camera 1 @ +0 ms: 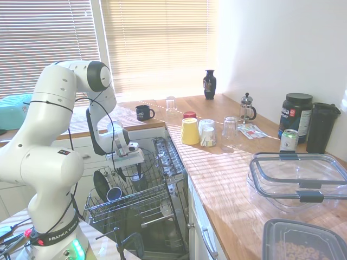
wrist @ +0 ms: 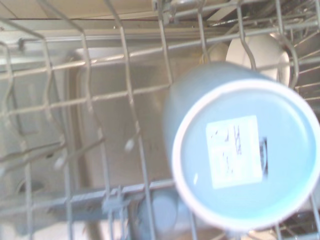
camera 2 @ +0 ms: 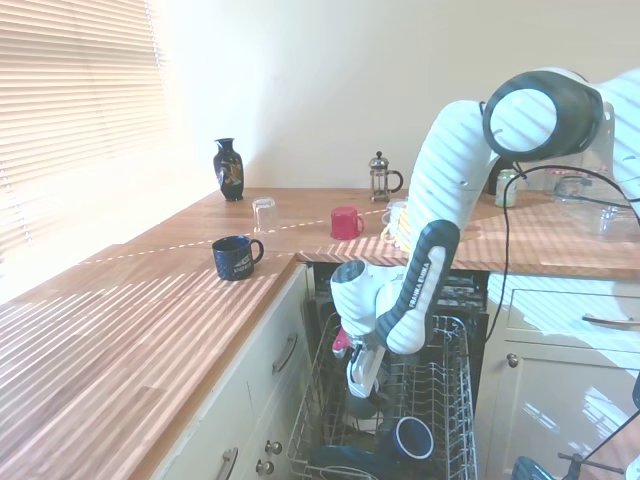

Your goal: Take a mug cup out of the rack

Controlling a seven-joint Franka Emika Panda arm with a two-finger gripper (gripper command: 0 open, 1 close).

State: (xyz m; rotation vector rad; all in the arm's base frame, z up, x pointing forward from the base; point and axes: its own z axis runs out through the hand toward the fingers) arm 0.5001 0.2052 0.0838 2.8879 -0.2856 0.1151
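Mug cup [wrist: 245, 155] is blurred, its rim cut off; jaws' state unclear.

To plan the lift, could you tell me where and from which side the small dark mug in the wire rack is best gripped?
Probably across the walls of the small dark mug near its base, from straight above: it sits upside down, flat base up, and the upright prongs of the grey wire rack crowd its sides. Its handle is not visible.
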